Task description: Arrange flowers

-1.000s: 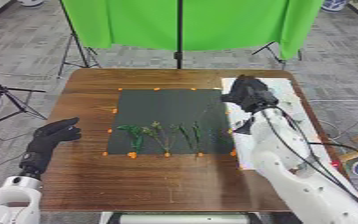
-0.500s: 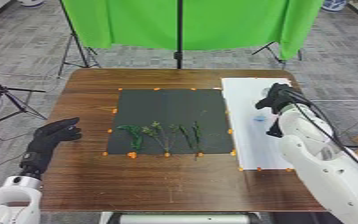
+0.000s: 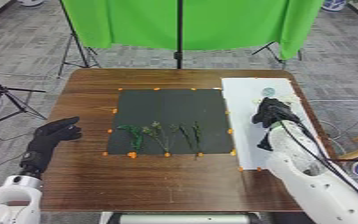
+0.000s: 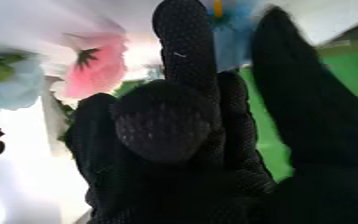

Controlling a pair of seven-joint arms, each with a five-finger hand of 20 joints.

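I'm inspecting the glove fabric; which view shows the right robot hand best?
The right wrist view: the right robot hand is close up, its texture visible. The head view shows it small, over the white sheet.

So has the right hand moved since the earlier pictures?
Yes, the right hand has moved along the white sheet, toward that sheet's near end.

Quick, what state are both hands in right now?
Left hand: mostly closed, nothing in it.
Right hand: over the white mat; can't tell whether it is open or closed, or holding anything.
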